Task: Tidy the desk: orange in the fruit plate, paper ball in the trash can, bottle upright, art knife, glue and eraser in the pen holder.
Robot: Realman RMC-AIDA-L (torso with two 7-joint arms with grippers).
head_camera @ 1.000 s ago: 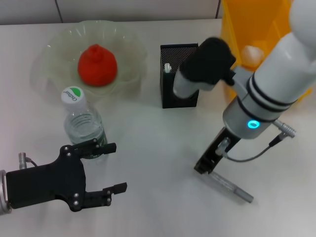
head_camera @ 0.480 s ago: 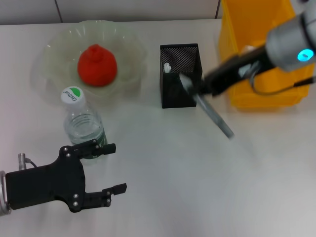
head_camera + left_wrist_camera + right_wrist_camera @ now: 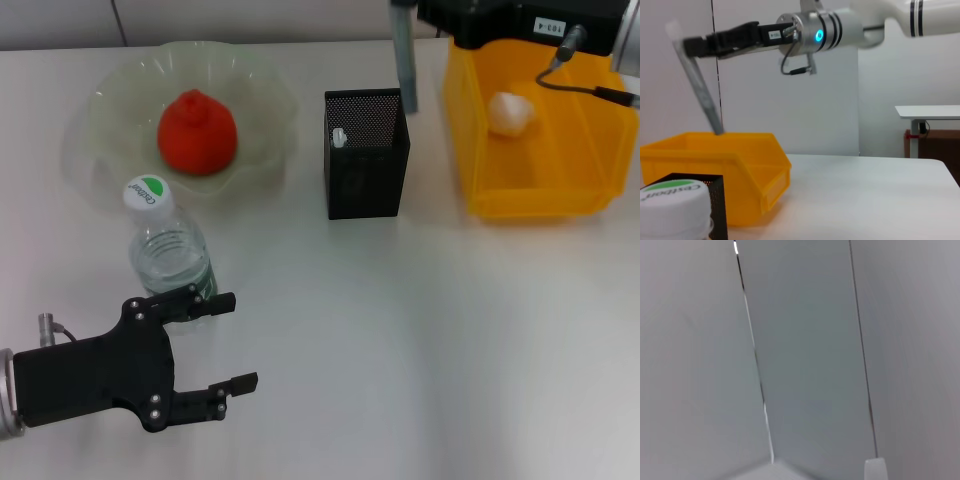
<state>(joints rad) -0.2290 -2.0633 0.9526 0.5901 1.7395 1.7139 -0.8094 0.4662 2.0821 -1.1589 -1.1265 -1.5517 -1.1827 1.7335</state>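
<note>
One grey stick, likely the art knife [image 3: 404, 55], hangs tilted from our right gripper [image 3: 696, 46], clamped at its top above the pen holder [image 3: 366, 152]. If we release off-centre, it could strike the mesh rim and topple out. Our left gripper [image 3: 215, 340] idles, fingers apart, beside the bottle [image 3: 168, 245].

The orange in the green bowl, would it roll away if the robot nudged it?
Probably not far. The orange is round, so it could roll, but the bowl curves up around it. Its small knob might slow it too.
</note>
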